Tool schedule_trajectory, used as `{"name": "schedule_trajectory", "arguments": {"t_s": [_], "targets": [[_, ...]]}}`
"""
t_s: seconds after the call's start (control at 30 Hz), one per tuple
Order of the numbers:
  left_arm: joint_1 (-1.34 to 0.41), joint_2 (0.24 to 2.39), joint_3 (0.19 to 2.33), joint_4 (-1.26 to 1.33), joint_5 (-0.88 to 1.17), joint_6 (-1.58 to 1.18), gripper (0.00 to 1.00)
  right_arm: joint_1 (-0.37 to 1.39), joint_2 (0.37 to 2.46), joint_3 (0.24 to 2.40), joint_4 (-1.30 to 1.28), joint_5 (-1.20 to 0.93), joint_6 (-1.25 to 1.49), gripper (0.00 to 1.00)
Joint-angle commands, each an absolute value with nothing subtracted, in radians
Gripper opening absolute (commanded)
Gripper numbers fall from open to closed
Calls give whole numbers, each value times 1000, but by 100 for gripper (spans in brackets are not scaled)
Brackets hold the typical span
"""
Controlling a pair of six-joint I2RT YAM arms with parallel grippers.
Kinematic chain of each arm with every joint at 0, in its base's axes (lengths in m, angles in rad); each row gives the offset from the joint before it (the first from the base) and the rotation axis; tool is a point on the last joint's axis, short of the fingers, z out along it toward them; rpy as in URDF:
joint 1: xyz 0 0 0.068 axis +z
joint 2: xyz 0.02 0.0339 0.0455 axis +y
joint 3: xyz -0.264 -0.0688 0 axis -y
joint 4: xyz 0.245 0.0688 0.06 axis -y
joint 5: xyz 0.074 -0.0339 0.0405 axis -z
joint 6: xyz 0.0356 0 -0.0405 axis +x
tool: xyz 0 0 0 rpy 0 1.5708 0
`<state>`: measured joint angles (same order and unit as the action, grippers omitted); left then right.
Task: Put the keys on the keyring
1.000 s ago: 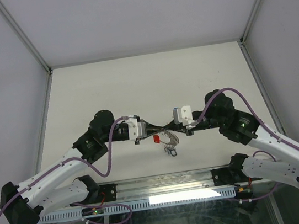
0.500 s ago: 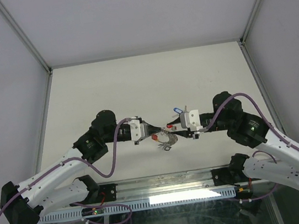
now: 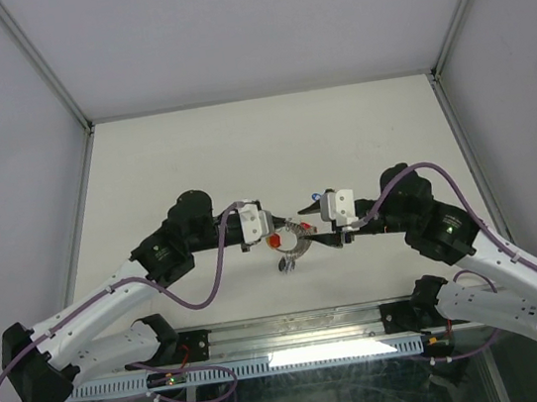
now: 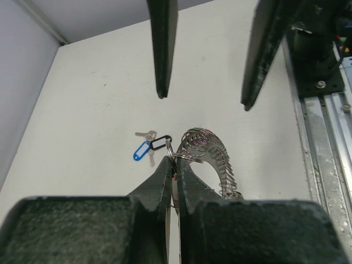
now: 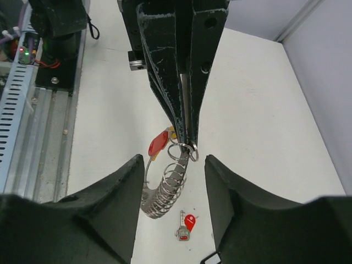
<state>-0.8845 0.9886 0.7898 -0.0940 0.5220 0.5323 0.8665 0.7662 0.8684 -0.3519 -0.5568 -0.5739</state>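
My left gripper (image 4: pixel 175 165) is shut on the keyring (image 4: pixel 212 154), a thin hoop with a bunch of small silver loops strung on it, held above the table. The keyring (image 5: pixel 165 187) curves down below the left gripper (image 5: pixel 184 132), and a red tag (image 5: pixel 158 143) hangs beside a short yellow section. My right gripper (image 5: pixel 174 159) stands open facing it, a finger on each side of the bunch and apart from it. Three keys lie loose on the table: a red-tagged one (image 5: pixel 187 224), a blue-tagged one (image 4: pixel 143 149) and a black-tagged one (image 4: pixel 159 143). Both grippers, left (image 3: pixel 278 232) and right (image 3: pixel 314 225), meet mid-table.
The metal rail (image 4: pixel 324 165) with the arm bases runs along the near edge of the white table (image 3: pixel 193 162). Grey walls with aluminium posts (image 3: pixel 39 63) close in the table's left, right and far sides.
My right gripper has gone from shut to open and now stands apart from the left fingertips. The left gripper has shifted a little toward the far side, still holding the keyring.
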Motion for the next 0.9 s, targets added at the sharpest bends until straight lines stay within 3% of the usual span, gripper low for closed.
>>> {"name": "schedule_trajectory", "arguments": {"t_s": [0.0, 0.2, 0.43, 0.87], "targets": [[-890, 1011, 871, -73, 355, 462, 0, 871, 775, 844, -212, -425, -419, 56], [-890, 1059, 900, -58, 292, 377, 0, 871, 836, 819, -99, -260, -244, 70], [-890, 1081, 920, -57, 279, 350, 0, 871, 938, 840, -61, -192, -180, 76], [-890, 1067, 905, -57, 290, 363, 0, 871, 922, 822, -70, -44, -209, 65]]}}
